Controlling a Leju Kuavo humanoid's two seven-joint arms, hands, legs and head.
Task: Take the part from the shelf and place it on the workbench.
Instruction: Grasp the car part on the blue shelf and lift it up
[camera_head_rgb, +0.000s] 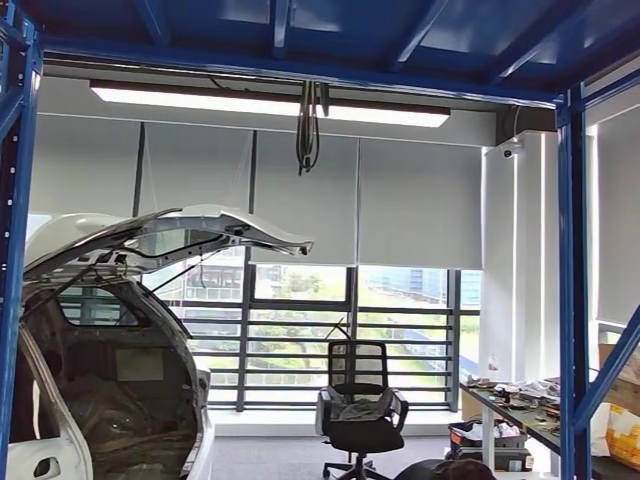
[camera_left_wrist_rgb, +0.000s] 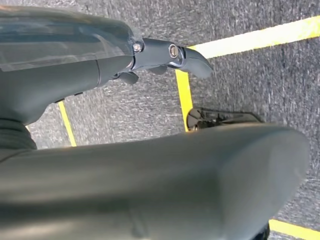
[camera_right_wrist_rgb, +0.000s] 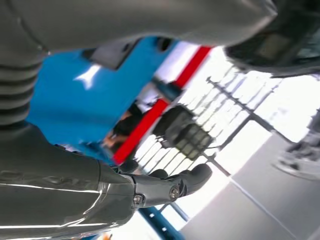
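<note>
My left hand (camera_left_wrist_rgb: 124, 62) hangs over grey carpet (camera_left_wrist_rgb: 241, 75) with yellow tape lines (camera_left_wrist_rgb: 184, 92); its fingers (camera_left_wrist_rgb: 188, 55) are stretched out and hold nothing. My right hand (camera_right_wrist_rgb: 151, 187) is raised, its fingers (camera_right_wrist_rgb: 192, 180) straight and apart from the thumb (camera_right_wrist_rgb: 132, 20), with nothing gripped between them. Behind it lies a blurred blue surface (camera_right_wrist_rgb: 75, 95) with red bars (camera_right_wrist_rgb: 141, 130); I cannot tell what it is. A long table (camera_head_rgb: 521, 415) strewn with small items stands at the right in the head view.
Blue steel posts (camera_head_rgb: 575, 300) and beams (camera_head_rgb: 302, 25) frame the head view. A white car (camera_head_rgb: 113, 350) with its hatch raised stands at the left. A black office chair (camera_head_rgb: 361, 410) sits before the window railing (camera_head_rgb: 302, 340).
</note>
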